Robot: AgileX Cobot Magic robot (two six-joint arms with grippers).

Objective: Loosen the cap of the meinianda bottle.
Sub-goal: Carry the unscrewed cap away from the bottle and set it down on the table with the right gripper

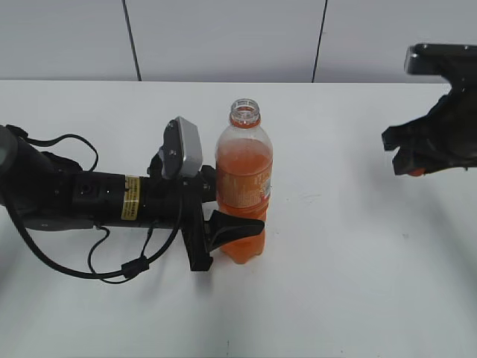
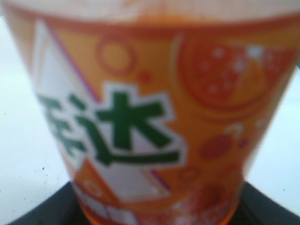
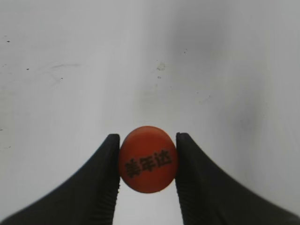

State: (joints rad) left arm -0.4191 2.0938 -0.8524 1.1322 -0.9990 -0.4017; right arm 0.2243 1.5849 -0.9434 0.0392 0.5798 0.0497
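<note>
The meinianda bottle (image 1: pixel 244 183) stands upright near the middle of the white counter (image 1: pixel 335 261), its long axis vertical and its mouth bare: no cap sits on the threaded neck. The left claw (image 1: pixel 216 212) reaches in level from the left and pinches the bottle's lower body from the side; in the left wrist view the orange label (image 2: pixel 154 117) fills the frame, with dark claw tips just visible at the bottom corners. The right claw (image 1: pixel 408 160) hangs well apart from the bottle, off to the right and above the counter. In the right wrist view its two black fingers (image 3: pixel 105 183) are pressed against either side of the cap (image 3: pixel 148 159), whose printed orange top faces the camera, with bare counter behind it. Judged from these views, the cap is already fully off rather than merely loosened, so the task appears complete or overshot. Any further move turns on one relation: the open neck lies to the left of the cap-holding right claw, which alone can return the cap, while the left claw is occupied steadying the bottle.
</note>
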